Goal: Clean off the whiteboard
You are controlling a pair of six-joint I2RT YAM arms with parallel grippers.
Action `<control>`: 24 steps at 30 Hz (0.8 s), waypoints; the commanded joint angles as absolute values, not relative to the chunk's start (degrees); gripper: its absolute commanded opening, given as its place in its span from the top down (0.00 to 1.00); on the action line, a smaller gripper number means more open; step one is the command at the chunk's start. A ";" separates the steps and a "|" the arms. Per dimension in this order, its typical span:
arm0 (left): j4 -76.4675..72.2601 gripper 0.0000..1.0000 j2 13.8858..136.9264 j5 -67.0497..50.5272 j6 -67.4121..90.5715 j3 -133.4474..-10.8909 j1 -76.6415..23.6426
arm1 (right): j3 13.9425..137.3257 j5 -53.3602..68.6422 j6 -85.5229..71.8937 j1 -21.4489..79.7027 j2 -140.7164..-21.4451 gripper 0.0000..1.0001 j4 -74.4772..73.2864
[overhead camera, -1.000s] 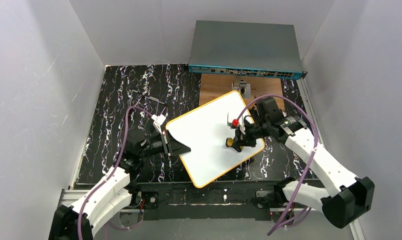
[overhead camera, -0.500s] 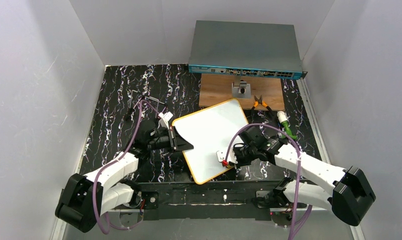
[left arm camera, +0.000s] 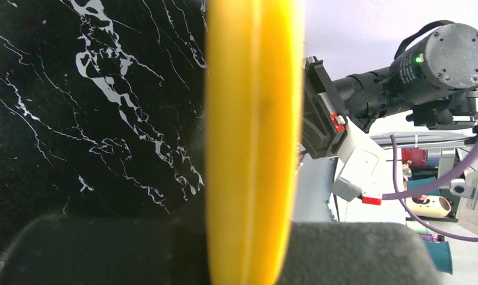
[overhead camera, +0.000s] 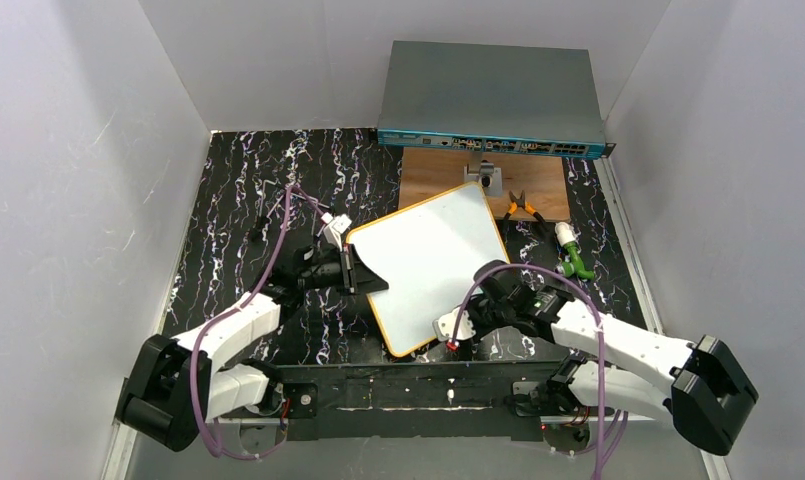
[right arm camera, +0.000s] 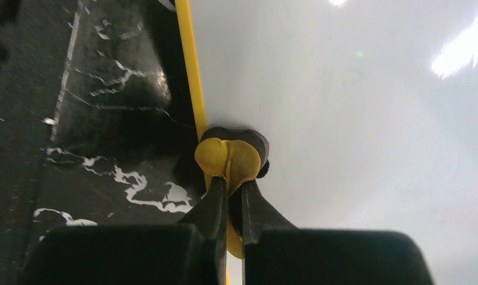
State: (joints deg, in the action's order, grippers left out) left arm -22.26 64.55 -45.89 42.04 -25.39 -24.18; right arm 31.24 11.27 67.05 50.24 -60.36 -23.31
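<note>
Whiteboard (overhead camera: 433, 260): plain white, orange-rimmed, askew at the middle of the black marbled surface (overhead camera: 228, 200), its far corner over the wooden board (overhead camera: 543, 180).
My left pincer (overhead camera: 362, 273): clamped on the whiteboard's left rim.
My right pincer (right arm camera: 231, 184): closed on a yellow eraser (right arm camera: 230, 155), which touches the whiteboard's near rim.

Left pincer (left arm camera: 251, 240), right pincer (right arm camera: 229, 181) clamped (2 arms inward).

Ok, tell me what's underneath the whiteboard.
The whiteboard lies over the black marbled mat, and its far corner overlaps the brown wooden board. Whatever sits directly beneath its face is covered, so I cannot tell.
</note>
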 commanded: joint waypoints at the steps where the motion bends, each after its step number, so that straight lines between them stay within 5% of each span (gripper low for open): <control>1: -20.51 1.00 65.01 -52.41 42.81 -28.79 -24.54 | 25.60 5.50 73.79 44.18 -60.16 0.99 -21.04; 16: -16.92 1.00 66.91 -55.03 40.74 -30.50 -23.59 | 28.20 9.79 80.02 21.16 -62.10 0.99 -18.03; 24: -24.49 1.00 65.80 -53.50 46.58 -27.23 -23.58 | 33.76 27.41 69.87 22.32 -58.70 0.99 -29.40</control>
